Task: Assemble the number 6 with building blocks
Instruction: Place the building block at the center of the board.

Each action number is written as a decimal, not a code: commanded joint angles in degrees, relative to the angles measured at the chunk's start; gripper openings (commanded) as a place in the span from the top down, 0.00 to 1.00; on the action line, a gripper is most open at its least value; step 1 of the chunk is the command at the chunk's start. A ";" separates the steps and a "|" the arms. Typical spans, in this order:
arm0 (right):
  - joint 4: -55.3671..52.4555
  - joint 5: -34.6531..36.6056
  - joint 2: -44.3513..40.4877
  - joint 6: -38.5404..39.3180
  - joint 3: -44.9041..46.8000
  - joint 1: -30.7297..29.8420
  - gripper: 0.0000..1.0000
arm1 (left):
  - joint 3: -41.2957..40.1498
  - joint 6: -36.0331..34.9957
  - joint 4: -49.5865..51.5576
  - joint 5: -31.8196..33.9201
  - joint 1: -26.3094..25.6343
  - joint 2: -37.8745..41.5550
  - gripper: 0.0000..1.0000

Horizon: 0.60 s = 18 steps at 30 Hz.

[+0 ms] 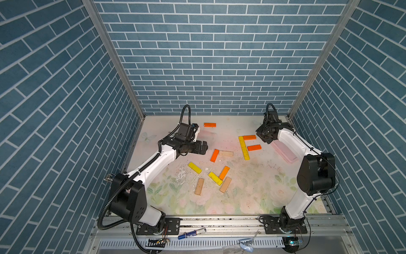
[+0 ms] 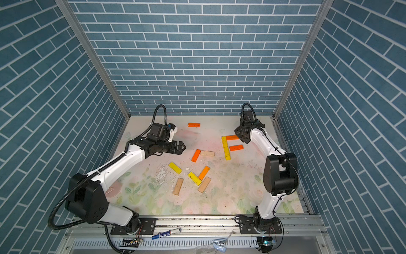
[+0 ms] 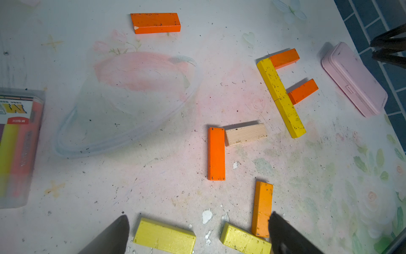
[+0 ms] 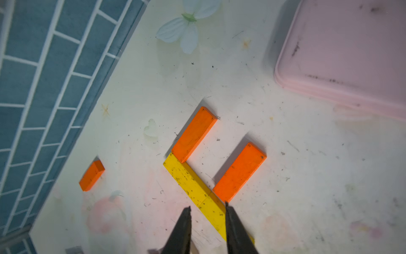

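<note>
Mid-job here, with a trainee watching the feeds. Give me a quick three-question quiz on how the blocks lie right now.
1. True or false: the pink case lies apart from the yellow bar.
2. How many orange blocks touch that bar?
3. The lone block near the back wall is: A orange, B yellow, C tan.

Key: 1 true; 2 two; 3 A.
</note>
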State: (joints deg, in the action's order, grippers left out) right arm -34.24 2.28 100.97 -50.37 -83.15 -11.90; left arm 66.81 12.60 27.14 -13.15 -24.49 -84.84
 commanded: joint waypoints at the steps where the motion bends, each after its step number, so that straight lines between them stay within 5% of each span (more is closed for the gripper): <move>1: -3.80 -1.24 0.38 21.93 1.12 1.50 0.73 | 0.34 -0.82 0.75 -0.46 0.35 0.55 0.01; 18: -2.45 -2.37 12.84 34.98 -0.72 7.30 0.79 | 1.49 -1.49 1.73 -1.26 0.34 -2.09 0.01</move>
State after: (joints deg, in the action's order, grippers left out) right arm -35.42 0.08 112.66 -19.90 -81.32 -4.89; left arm 66.94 11.51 27.77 -14.26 -24.49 -86.80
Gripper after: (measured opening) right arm 0.207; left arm 0.994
